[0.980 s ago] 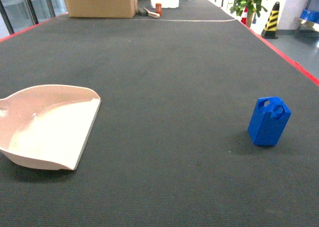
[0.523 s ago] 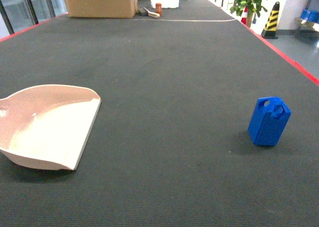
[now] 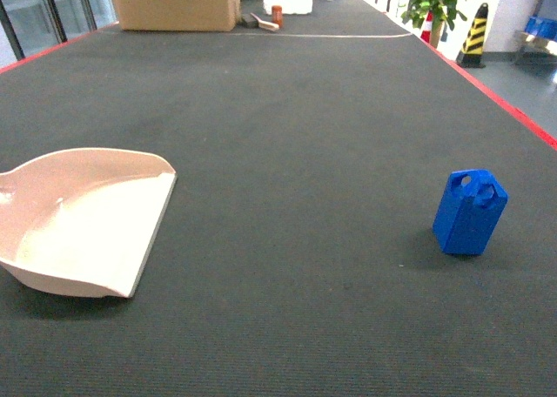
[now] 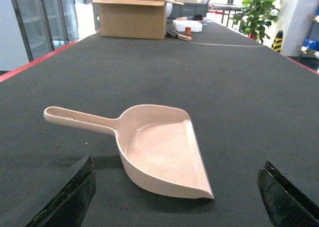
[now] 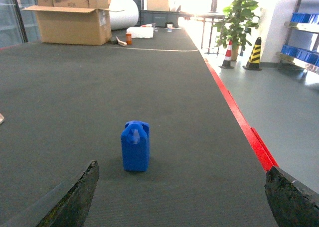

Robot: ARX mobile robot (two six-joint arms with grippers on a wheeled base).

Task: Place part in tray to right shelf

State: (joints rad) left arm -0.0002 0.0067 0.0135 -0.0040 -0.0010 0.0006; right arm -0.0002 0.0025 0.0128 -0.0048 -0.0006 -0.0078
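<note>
The part (image 3: 470, 212) is a small blue jerrycan-shaped block standing upright on the dark mat at the right. In the right wrist view the part (image 5: 135, 146) stands ahead and left of centre, beyond my open right gripper (image 5: 182, 167), which holds nothing. The tray (image 3: 83, 218) is a beige-pink scoop lying at the left with its flat front edge facing right. My left gripper (image 4: 178, 187) is open just short of the tray (image 4: 159, 147), whose handle (image 4: 75, 118) points left. Neither gripper shows in the head view. The right shelf is in view.
A red strip (image 5: 239, 117) marks the table's right edge, with floor beyond it. At the far end sit a cardboard box (image 3: 174, 3), a white box (image 3: 287, 2) and small items. A plant (image 5: 239, 18) and a striped cone (image 5: 254, 53) stand on the floor.
</note>
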